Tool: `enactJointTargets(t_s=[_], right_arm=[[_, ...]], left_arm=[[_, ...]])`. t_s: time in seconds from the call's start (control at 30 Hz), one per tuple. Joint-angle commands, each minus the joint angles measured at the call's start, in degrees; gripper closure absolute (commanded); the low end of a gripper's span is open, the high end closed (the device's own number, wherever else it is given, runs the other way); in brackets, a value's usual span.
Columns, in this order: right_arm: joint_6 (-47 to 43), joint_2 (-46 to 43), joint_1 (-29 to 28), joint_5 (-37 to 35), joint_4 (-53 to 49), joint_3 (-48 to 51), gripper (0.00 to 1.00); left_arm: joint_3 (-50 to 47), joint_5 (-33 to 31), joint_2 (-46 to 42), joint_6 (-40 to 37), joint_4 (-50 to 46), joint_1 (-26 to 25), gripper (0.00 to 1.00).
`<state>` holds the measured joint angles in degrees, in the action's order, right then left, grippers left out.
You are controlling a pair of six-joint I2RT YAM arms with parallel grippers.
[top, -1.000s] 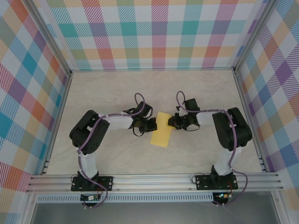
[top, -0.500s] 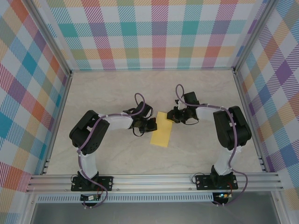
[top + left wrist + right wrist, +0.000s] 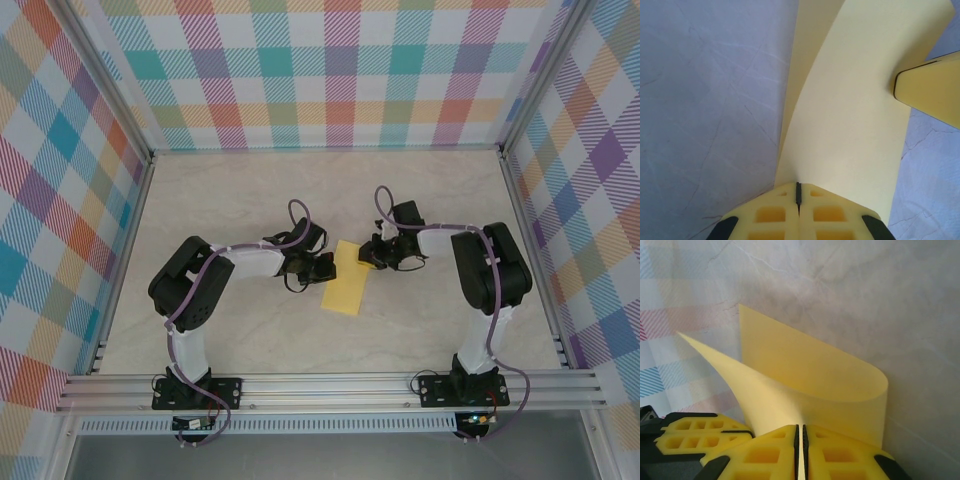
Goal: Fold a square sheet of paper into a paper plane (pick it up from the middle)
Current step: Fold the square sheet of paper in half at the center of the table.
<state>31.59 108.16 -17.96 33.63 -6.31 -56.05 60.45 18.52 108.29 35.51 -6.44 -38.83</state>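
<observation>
The square sheet of paper point(image 3: 347, 280) is plain yellow and lies near the table's middle, bent over on itself in a loose curl point(image 3: 815, 375). My left gripper point(image 3: 325, 268) is shut on its left edge, the paper point(image 3: 850, 110) running out from the closed tips point(image 3: 798, 190). My right gripper point(image 3: 366, 255) is part open around the far right part of the sheet, a thin strip of paper between its pads point(image 3: 801, 432). In the left wrist view, a right finger point(image 3: 932, 87) touches the sheet's far edge. The paper plane is out of view.
The pale marbled table point(image 3: 250, 190) is ringed by checked walls point(image 3: 330, 70), with an aluminium rail point(image 3: 330, 385) along the near edge. Both arms reach inward, and their yellow fingers stand close together over the sheet.
My right gripper has drawn slightly farther back and left, and the right elbow has shifted. The left arm has stayed still.
</observation>
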Motion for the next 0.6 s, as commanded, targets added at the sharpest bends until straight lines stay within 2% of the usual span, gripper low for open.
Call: enactJointTargets(t_s=[0.0,0.23,0.43,0.57], right_arm=[[-1.9,-2.2,1.4,0.0,-2.3,-2.4,0.87],[-1.9,1.9,2.3,0.0,-1.4,-2.9,0.87],[-2.3,4.8,2.4,-2.9,-2.3,-2.8,0.87],[-2.9,3.1,2.4,-1.6,-4.0,-3.9,0.87]], left_arm=[[-3.0,-2.5,1.6,-0.8,-7.9,-0.8,1.00],[-2.9,-2.4,1.7,-0.8,-8.0,-0.8,1.00],[-2.9,-2.4,1.6,-0.8,-8.1,-0.8,1.00],[-3.0,-2.4,1.6,-0.9,-8.2,-0.8,1.00]])
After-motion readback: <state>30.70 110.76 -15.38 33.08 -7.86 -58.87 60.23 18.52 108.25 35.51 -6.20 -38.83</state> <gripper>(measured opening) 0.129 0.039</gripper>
